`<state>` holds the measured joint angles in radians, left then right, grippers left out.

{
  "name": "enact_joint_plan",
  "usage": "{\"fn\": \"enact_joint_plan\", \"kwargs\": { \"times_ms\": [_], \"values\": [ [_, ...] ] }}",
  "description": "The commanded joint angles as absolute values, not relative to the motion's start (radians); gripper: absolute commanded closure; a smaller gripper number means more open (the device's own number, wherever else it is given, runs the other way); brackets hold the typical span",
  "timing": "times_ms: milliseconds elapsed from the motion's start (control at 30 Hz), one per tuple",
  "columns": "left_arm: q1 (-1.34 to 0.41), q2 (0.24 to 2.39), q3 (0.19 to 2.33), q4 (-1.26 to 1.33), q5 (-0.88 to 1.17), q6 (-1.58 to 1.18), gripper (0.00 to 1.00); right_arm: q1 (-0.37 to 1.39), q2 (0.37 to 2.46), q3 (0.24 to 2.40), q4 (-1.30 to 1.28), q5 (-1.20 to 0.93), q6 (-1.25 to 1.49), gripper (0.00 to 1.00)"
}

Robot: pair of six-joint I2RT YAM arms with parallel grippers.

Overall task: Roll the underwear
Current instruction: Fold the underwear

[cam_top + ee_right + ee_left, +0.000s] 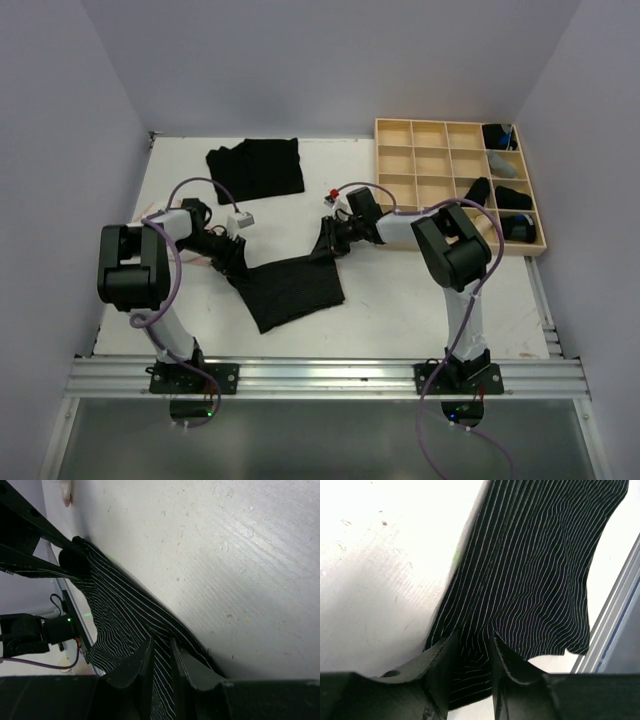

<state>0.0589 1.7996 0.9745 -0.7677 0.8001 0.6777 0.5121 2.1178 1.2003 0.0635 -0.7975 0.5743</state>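
Pale lilac walls are closing in a scuffed white table, and a metal rail is running along its near edge. A wooden grid tray is sitting back right, and a dark heap, perhaps more briefs, is lying at the back. The striped underwear is lying mid-table, with the right gripper pinching an upper corner and the left gripper opening at the other.

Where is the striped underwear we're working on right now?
Top view: the striped underwear sits mid-table between the arms, its far right corner pinched by the right gripper, the left gripper opening at the far left one.
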Motion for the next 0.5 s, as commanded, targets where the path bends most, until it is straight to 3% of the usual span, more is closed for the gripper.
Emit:
{"fn": "enact_joint_plan", "kwargs": {
  "times_ms": [0, 100, 267, 467],
  "values": [
    [0.075, 1.807, 0.995, -0.75, 0.624, 0.845, 0.6, 0.485, 2.031, 1.242, -0.023, -0.747, 0.465, 0.75],
    [0.075, 1.688, 1.063, -0.876, 0.727, 0.942, 0.53, 0.485, 1.912, 1.259, -0.077, -0.796, 0.457, 0.72],
    [0.074, 1.549, 1.086, -0.974, 0.807, 1.003, 0.53, 0.494, 1.796, 1.197, -0.104, -0.853, 0.466, 0.71],
    [0.08, 1.607, 0.99, -0.976, 0.83, 0.988, 0.62, 0.52, 1.868, 1.117, -0.023, -0.893, 0.524, 0.72]
  ]
}}
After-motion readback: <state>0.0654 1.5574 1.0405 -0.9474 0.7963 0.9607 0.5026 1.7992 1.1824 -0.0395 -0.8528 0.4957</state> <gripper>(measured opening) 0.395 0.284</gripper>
